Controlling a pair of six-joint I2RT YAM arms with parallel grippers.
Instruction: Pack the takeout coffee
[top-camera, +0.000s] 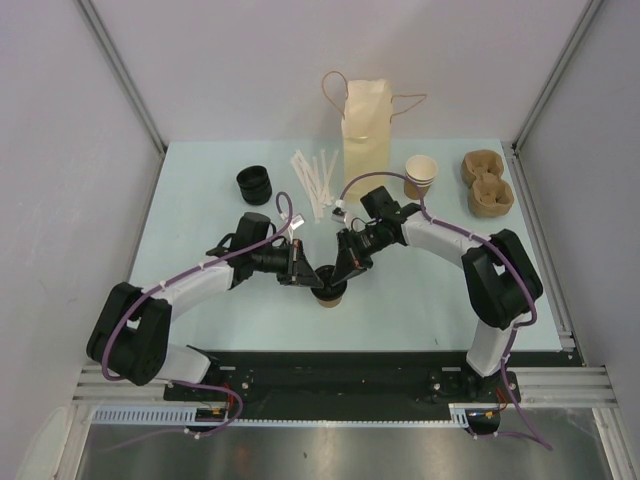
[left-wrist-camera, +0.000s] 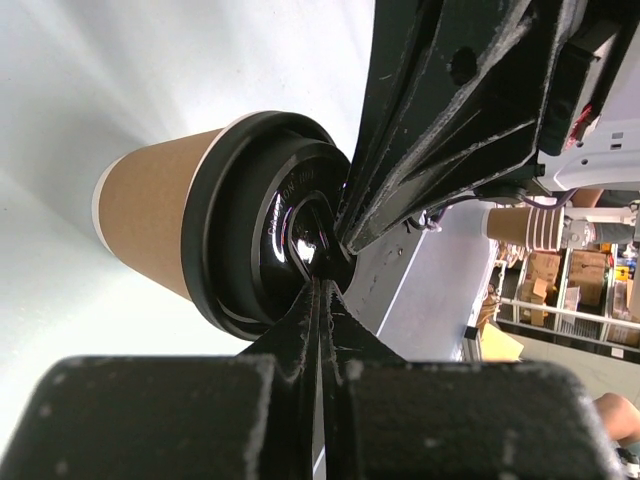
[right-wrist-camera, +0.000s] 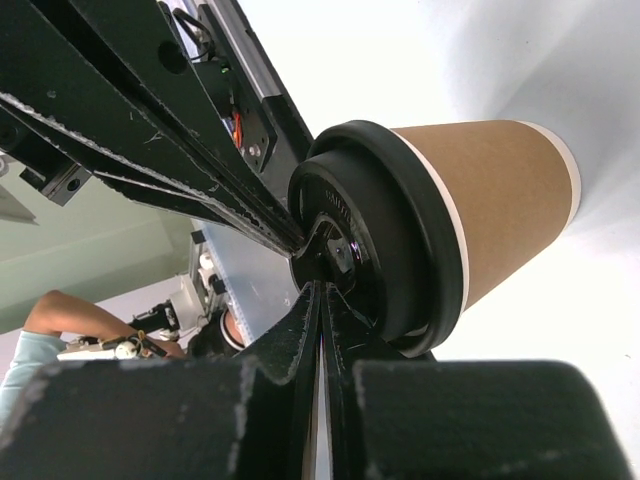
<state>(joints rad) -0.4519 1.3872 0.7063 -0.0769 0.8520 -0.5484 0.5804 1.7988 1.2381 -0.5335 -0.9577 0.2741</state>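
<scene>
The takeout coffee (top-camera: 329, 296), a tan paper cup with a black lid, stands upright at the table's middle front. My left gripper (top-camera: 313, 277) and right gripper (top-camera: 341, 274) meet over it from either side, both shut with nothing between their fingers. In the left wrist view the closed tips (left-wrist-camera: 322, 282) touch the recessed top of the lid (left-wrist-camera: 250, 230), and the other arm's fingers (left-wrist-camera: 420, 150) press in beside them. The right wrist view has its shut tips (right-wrist-camera: 318, 285) on the same lid (right-wrist-camera: 390, 240), with the cup wall (right-wrist-camera: 500, 200) beyond.
A tall paper bag (top-camera: 366, 135) with handles stands at the back centre. Stacked lidless cups (top-camera: 420, 176) and a cardboard carrier (top-camera: 487, 183) are to its right. White sticks (top-camera: 315, 180) and a stack of black lids (top-camera: 254, 184) lie to its left.
</scene>
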